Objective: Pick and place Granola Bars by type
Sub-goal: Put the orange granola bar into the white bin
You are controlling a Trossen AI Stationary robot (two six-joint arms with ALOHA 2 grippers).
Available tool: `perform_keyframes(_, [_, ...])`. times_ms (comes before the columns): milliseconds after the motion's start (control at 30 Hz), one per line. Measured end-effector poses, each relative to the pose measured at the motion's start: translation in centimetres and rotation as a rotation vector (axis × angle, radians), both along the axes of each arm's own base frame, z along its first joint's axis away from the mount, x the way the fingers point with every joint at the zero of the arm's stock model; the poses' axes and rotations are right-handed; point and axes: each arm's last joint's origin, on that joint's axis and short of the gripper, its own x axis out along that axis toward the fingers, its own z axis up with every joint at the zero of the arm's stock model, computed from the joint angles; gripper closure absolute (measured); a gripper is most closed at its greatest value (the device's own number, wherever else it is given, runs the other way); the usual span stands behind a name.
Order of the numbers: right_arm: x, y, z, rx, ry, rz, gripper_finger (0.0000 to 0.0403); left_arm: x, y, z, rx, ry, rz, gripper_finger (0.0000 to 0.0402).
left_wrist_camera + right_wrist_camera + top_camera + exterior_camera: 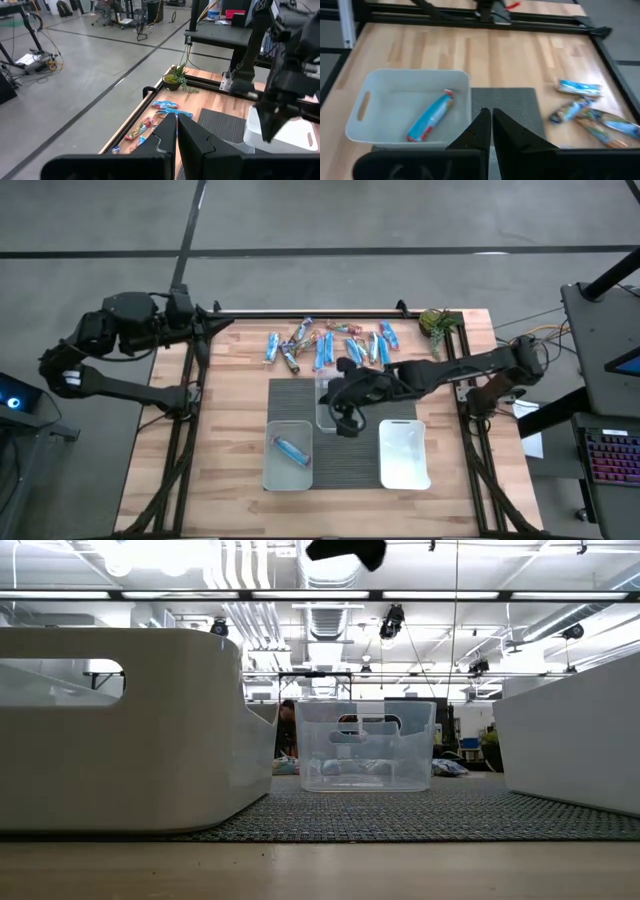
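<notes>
While the left tool (pixel 176 131) waits off the desk's (pixel 230 430) left edge, fingers together, we log from above: left tub (pixel 288 454) holding one blue bar (pixel 292 449); right tool (pixel 345 420) over the mat (pixel 350 470), fingers together and empty; Granola Bars (pixel 325 345) along the far edge. The low view shows the tubs and the right tool's fingertips.

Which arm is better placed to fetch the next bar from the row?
Probably the right. The right gripper hangs shut and empty over the mat, close to the granola bars along the far edge. The left gripper is folded back off the table.
</notes>
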Motion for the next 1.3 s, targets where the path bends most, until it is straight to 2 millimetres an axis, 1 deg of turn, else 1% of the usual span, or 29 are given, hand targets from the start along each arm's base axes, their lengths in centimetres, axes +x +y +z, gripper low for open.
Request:
perform_keyframes(133, [-1.3,-0.3,1.3,0.012,-0.024,-0.033,0.0394,0.9,0.0,-0.2,-0.024,0.017,-0.027,0.0401])
perform_keyframes(333, [-3.5,-0.9,2.4,-0.020,-0.048,-0.121,0.0394,1.9,0.0,-0.5,-0.026,0.045,-0.082,0.0401])
perform_keyframes(467, [-5.7,-1.3,3.1,-0.003,-0.086,-0.136,0.0394,2.1,-0.1,-0.4,0.000,0.048,-0.113,0.0401])
perform_keyframes(533, [-7.0,-1.5,3.1,0.006,-0.098,-0.149,0.0394,2.2,-0.1,-0.3,0.004,0.033,-0.135,0.0401])
perform_keyframes(700, [-10.9,-2.4,3.5,0.018,-0.168,-0.266,0.0394,2.3,-0.1,0.1,0.036,0.005,-0.146,0.0401])
perform_keyframes(867, [-14.6,-3.2,3.2,0.030,-0.235,-0.361,0.0394,2.7,-0.1,0.2,0.061,0.003,-0.152,0.0401])
perform_keyframes(1000, [-17.0,-3.8,2.7,0.061,-0.274,-0.398,0.0394,3.5,0.0,-0.3,0.063,-0.011,-0.151,0.0401])
perform_keyframes(1133, [-18.2,-4.2,2.1,0.092,-0.295,-0.428,0.0394,4.6,0.1,-1.4,0.073,-0.034,-0.153,0.0401])
perform_keyframes(1300, [-18.8,-4.5,1.5,0.088,-0.294,-0.439,0.0394,5.9,0.2,-2.8,0.086,-0.066,-0.169,0.0401])
